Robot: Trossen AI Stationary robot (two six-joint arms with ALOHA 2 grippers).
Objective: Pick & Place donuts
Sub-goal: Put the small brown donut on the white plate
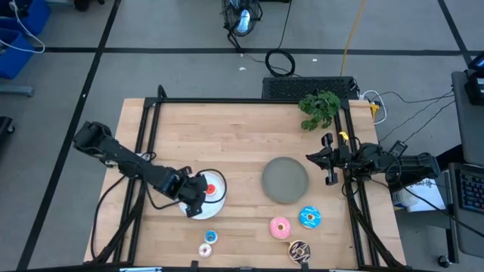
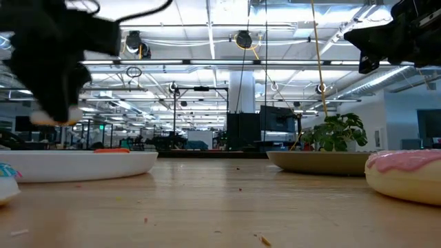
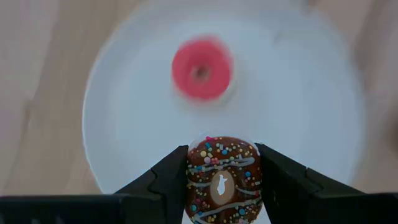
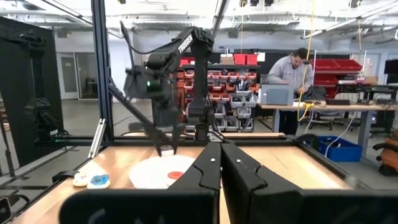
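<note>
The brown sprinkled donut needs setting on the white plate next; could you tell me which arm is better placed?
Left. Its hand already holds the brown sprinkled donut above the white plate, near the red donut. The right hand waits shut at the table's right edge.

The left gripper [image 1: 198,193] hangs over the near-left plate [image 1: 214,202], a sprinkled donut [image 3: 222,179] between its fingers above the rim, and another donut [image 1: 212,189] lies on that plate. Two small donuts [image 1: 208,243] lie nearer the front edge. To the right sits a second plate [image 1: 285,180], with three donuts [image 1: 296,229] before it; the right gripper [image 1: 330,159] waits at the right edge.
</note>
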